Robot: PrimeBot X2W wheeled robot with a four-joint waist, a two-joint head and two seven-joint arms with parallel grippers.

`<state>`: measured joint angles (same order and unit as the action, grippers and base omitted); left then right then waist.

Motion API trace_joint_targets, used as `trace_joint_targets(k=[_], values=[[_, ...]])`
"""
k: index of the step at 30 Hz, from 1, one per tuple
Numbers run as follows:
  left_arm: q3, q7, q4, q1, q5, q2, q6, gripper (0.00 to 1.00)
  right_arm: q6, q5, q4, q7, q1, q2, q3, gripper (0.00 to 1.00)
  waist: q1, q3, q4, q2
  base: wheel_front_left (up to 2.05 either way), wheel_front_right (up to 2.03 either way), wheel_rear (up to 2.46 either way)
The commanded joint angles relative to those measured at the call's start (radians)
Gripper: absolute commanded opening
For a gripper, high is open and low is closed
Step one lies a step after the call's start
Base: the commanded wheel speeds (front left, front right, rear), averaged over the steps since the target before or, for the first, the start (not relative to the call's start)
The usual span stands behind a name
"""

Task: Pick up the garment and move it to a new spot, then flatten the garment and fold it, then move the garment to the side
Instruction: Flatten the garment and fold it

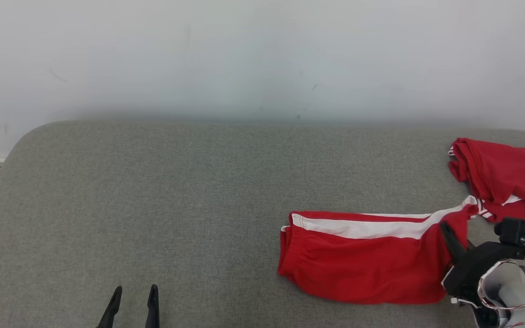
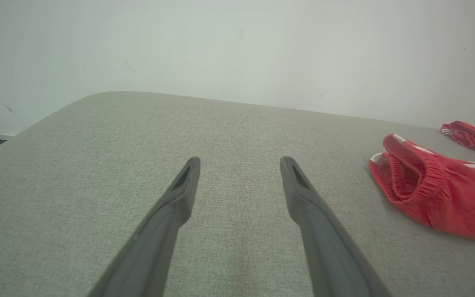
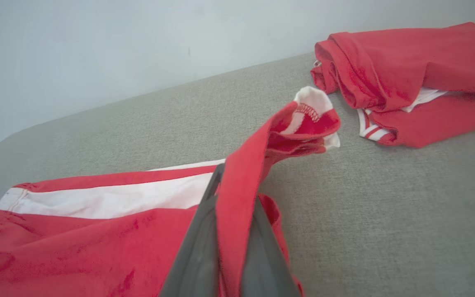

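The garment (image 1: 362,264) is a pair of red shorts with a white side stripe, lying on the right half of the grey table (image 1: 153,191). Its elastic waistband points left (image 2: 419,185). My right gripper (image 1: 446,228) is shut on the garment's right hem; in the right wrist view a fold of red cloth (image 3: 237,194) rises pinched between the two dark fingers (image 3: 198,247), and the hem corner (image 3: 307,119) is lifted off the table. My left gripper (image 1: 136,289) is open at the table's near left, well away from the garment, with nothing between its fingers (image 2: 179,194).
A second red garment (image 1: 508,177) with white trim lies bunched at the table's far right, just beyond the lifted hem (image 3: 406,78). A pale wall runs behind the table. The table's rounded left corner is at the far left (image 1: 21,141).
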<state>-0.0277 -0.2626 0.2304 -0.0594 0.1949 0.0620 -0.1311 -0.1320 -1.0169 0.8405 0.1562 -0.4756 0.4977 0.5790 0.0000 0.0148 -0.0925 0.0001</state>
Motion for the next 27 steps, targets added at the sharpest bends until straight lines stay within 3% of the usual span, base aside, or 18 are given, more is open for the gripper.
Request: trace_joint_targets(k=[1,5,13,27], values=[[-0.003,-0.003,0.002,0.003,0.011,-0.001,0.001,1.0,0.002,0.006,-0.02,0.001,0.01,-0.011,0.006,0.0,0.0,0.001,-0.002,-0.0001,0.0,0.0,0.0],[-0.016,-0.003,0.006,0.005,0.013,-0.002,0.001,1.0,0.002,0.025,-0.096,-0.008,0.02,-0.036,0.022,0.0,0.0,0.003,-0.012,-0.0001,0.0,0.0,0.0],[-0.042,-0.003,0.017,0.014,0.017,0.005,0.001,1.0,0.002,0.061,-0.179,-0.048,0.012,-0.156,0.037,0.0,0.0,0.004,-0.043,-0.0001,0.0,0.0,0.0],[-0.056,-0.003,0.026,0.033,0.026,0.006,0.001,1.0,0.002,0.129,-0.124,-0.092,0.0,-0.304,0.038,0.0,0.0,-0.024,-0.09,-0.0001,0.0,0.0,0.0]])
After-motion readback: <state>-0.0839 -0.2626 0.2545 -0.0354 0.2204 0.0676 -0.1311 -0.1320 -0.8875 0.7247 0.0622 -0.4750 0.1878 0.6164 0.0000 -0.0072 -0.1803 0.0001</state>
